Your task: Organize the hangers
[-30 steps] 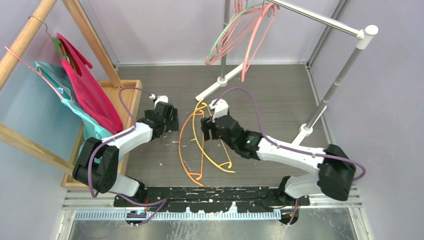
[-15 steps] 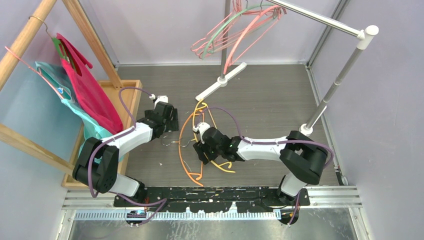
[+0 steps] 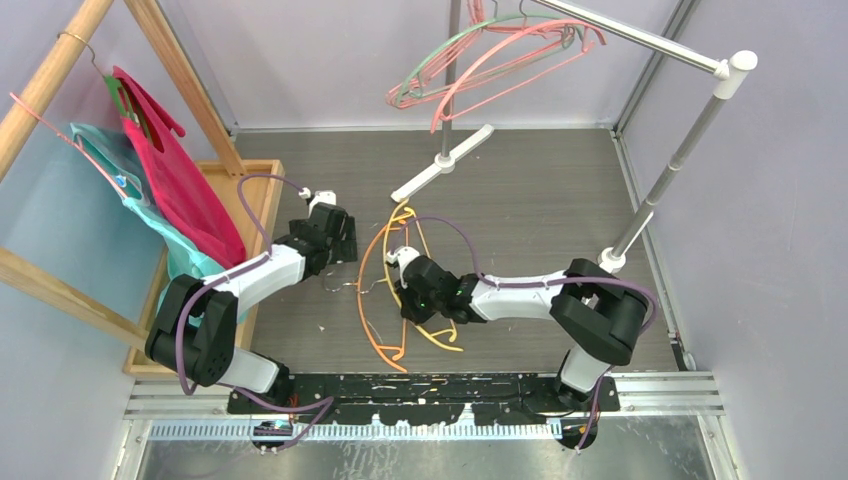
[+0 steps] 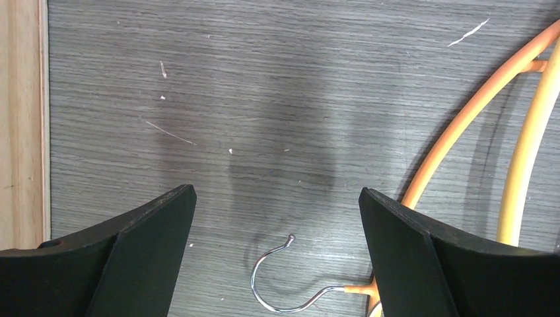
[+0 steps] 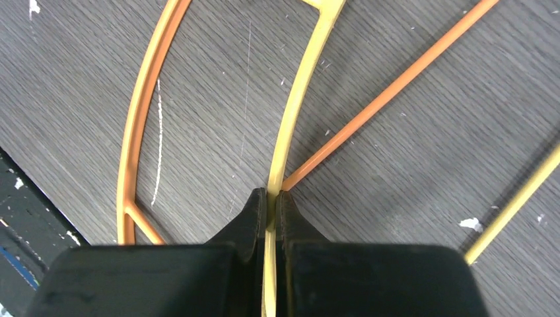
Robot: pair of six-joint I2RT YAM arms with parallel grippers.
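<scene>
Orange hanger (image 3: 361, 300) and yellow hanger (image 3: 443, 341) lie on the grey table (image 3: 560, 200), and pink hangers (image 3: 500, 45) hang from the rail above. The left tool's jaws are open, the right tool's closed.

At the left wrist, the left gripper (image 4: 277, 198) gapes wide over the table, and a metal hook (image 4: 274, 294) is partly cut off below.

At the right wrist, the right gripper (image 5: 271, 198) pinches the yellow hanger's bar, its own body hiding part of the rest.

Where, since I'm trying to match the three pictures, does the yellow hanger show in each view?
Top external: the yellow hanger lies mid-table, partly under the right hand.
Left wrist: a yellow bar running up the right edge.
Right wrist: up the middle of the picture, pinched between the hand's fingers.
Shared landmark: the orange hanger lying right beside it in all three views.
</scene>
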